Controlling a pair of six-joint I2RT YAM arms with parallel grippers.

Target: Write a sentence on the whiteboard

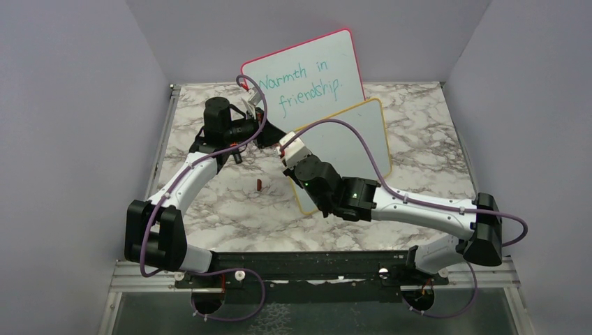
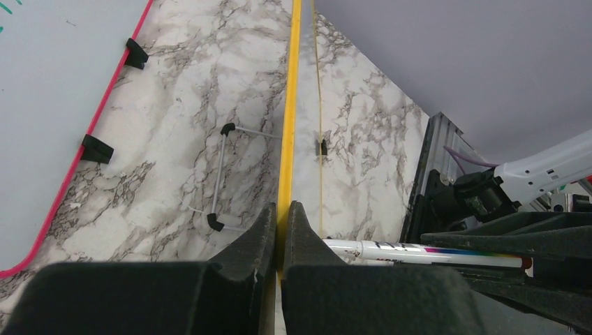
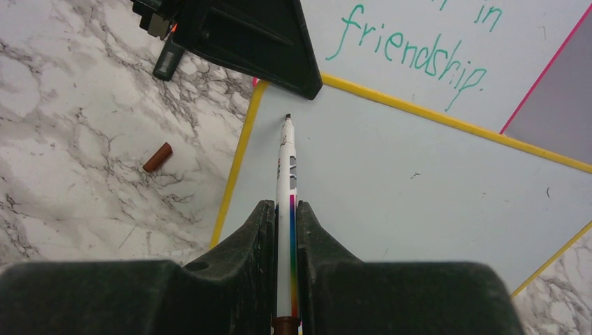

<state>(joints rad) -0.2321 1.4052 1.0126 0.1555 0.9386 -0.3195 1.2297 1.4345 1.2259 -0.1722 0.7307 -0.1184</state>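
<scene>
Two claws are busy at the white, yellow-framed whiteboard (image 1: 345,150)!
It is standing on the marble counter (image 1: 223,202) before a pink-framed board (image 1: 307,70). The left claw (image 2: 281,209) is pinching its edge, and the right claw (image 3: 285,206) is clamping a white, rainbow-banded marker (image 3: 285,167) that is pointing at its face.

Whiteboard (image 1: 342,146), thin yellow frame, rounded corners, plain white face, standing near upright on marble table (image 1: 433,153).

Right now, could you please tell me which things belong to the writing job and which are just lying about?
For the job: yellow-framed whiteboard, blank; marker, uncapped.
Lying about: reddish-brown marker cap; pink-framed board with teal writing.
</scene>
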